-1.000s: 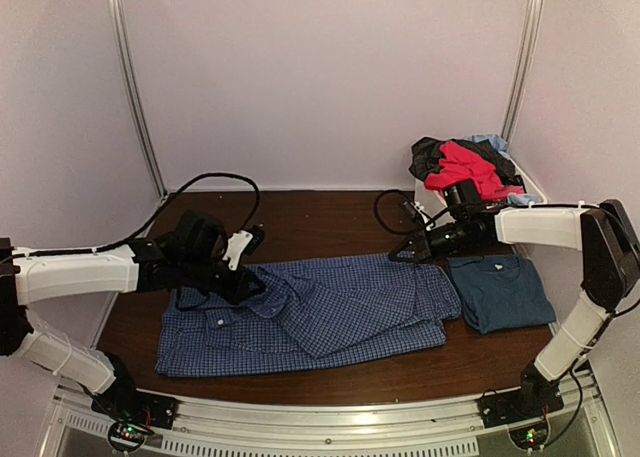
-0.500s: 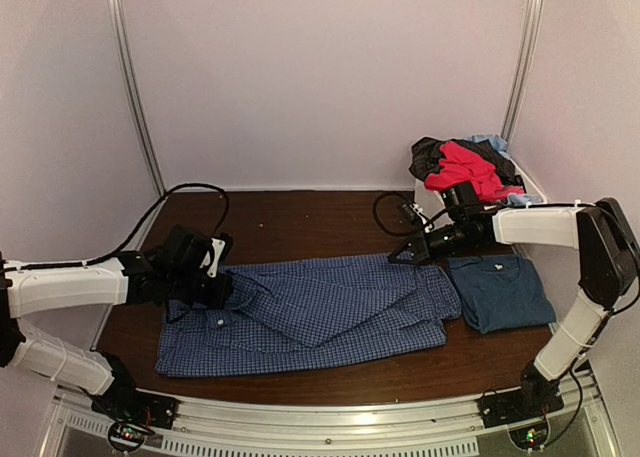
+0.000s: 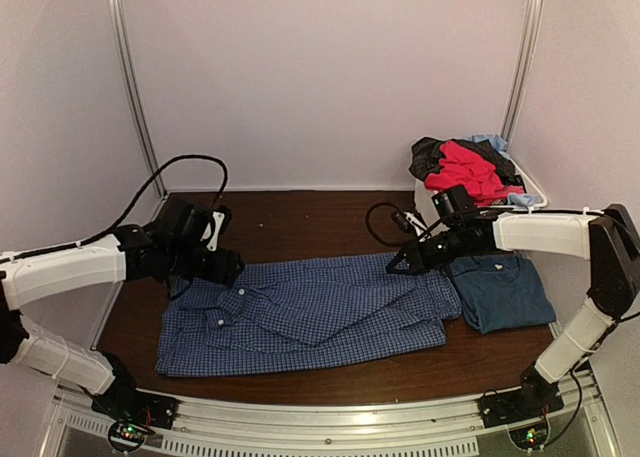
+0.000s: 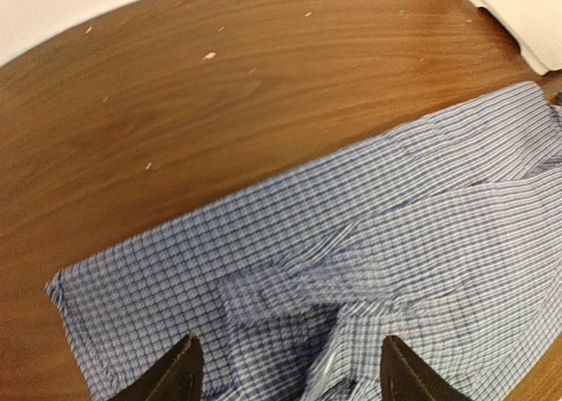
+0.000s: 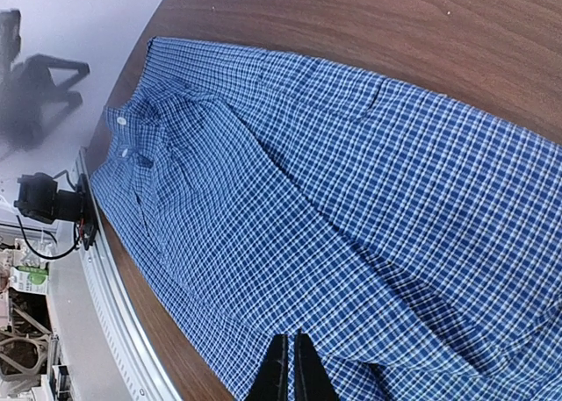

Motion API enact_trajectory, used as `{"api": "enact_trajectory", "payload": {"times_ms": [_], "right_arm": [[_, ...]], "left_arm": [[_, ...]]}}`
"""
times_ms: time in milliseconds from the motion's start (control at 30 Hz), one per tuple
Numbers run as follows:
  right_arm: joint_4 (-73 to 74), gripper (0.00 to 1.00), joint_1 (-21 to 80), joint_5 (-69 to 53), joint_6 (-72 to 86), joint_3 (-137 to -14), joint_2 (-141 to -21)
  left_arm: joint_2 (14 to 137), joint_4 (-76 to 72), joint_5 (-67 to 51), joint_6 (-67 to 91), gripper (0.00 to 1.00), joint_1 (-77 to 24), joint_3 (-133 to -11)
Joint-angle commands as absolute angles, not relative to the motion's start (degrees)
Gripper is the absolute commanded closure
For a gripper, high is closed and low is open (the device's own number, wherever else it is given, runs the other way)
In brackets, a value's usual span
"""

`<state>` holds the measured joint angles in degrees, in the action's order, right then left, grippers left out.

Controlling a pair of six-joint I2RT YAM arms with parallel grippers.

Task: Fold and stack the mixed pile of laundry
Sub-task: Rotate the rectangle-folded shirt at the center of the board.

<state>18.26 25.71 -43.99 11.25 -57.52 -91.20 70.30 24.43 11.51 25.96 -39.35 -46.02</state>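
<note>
The blue-and-white checked shirt (image 3: 310,317) lies spread flat across the middle of the table. My left gripper (image 3: 225,269) hovers over its far left corner, open, with only cloth (image 4: 395,234) showing below the spread fingertips (image 4: 180,375). My right gripper (image 3: 395,267) is shut, its fingers pressed together just above the shirt's far right part (image 5: 351,199), and no cloth shows between them. A folded dark-blue T-shirt (image 3: 500,292) lies to the right of the shirt. Red, black and light-blue clothes (image 3: 465,167) are heaped in the bin.
The white plastic bin (image 3: 530,189) stands at the back right corner against the wall. Black cables loop from both wrists over the far part of the brown table (image 3: 300,217). A metal rail (image 3: 330,417) runs along the near edge.
My left gripper has opened and let go of the shirt's left part, drawing back to the far left. The released cloth now lies flat. My right gripper has shifted slightly toward the near edge.
</note>
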Motion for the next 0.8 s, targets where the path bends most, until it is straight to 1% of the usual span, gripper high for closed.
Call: {"api": "enact_trajectory", "payload": {"times_ms": [0, 67, 167, 267, 367, 500, 600, 767], "right_arm": [[17.8, 0.96, 29.8, -37.5, 15.4, -53.9, -88.5], [15.8, 0.96, 31.5, -37.0, 17.7, -52.4, -88.9], [13.4, 0.96, 33.7, -36.2, 19.6, -51.3, -90.6], [11.8, 0.97, 34.6, -35.5, 20.5, -51.1, -92.9], [12.3, 0.98, 34.7, -33.8, 19.7, -51.6, -96.0], [12.8, 0.99, 34.8, -31.2, 18.2, -52.6, -99.7], [12.5, 1.00, 35.2, -30.5, 17.4, -54.8, -103.5], [15.7, 1.00, 36.8, -28.3, 14.6, -66.2, -113.9]], "left_arm": [[78.6, 16.8, 0.2, 21.9, 0.32, -39.1, -51.1], [82.9, 13.8, -5.3, 22.1, 0.34, -39.3, -51.9], [88.8, 13.0, -6.3, 22.5, 0.36, -39.6, -53.8], [92.7, 14.7, -3.0, 24.1, 0.37, -39.1, -54.2], [94.7, 17.9, 1.6, 26.7, 0.42, -37.2, -52.9], [92.7, 22.3, 7.7, 28.1, 0.44, -36.5, -49.0], [89.6, 24.0, 9.4, 29.1, 0.44, -35.3, -45.5], [83.3, 23.7, 9.8, 30.6, 0.43, -32.2, -41.5]]}}
